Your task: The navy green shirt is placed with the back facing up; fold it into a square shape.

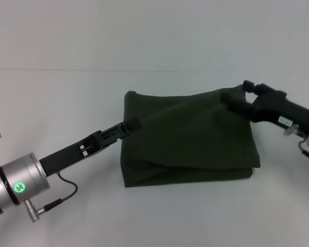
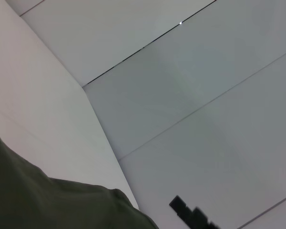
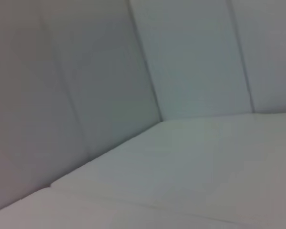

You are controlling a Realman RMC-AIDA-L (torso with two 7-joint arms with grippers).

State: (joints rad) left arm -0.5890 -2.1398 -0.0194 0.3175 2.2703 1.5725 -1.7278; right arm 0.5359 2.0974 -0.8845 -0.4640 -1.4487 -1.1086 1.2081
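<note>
- The navy green shirt (image 1: 188, 139) is plain dark olive, with no print showing.
- The table (image 1: 67, 103) under the shirt is plain white.
- Left gripper (image 1: 130, 125) and right gripper (image 1: 232, 98) at the shirt's edges are matte black.

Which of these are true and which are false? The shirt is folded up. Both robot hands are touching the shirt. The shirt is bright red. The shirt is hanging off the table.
1. The shirt is folded up. True: the navy green shirt lies in a layered bundle.
2. Both hands touch it. True: the left gripper meets its left side, and the right gripper opens at its far right corner.
3. It is bright red. False: it is dark olive green.
4. It hangs off the table. False: it rests wholly on the white table.
</note>
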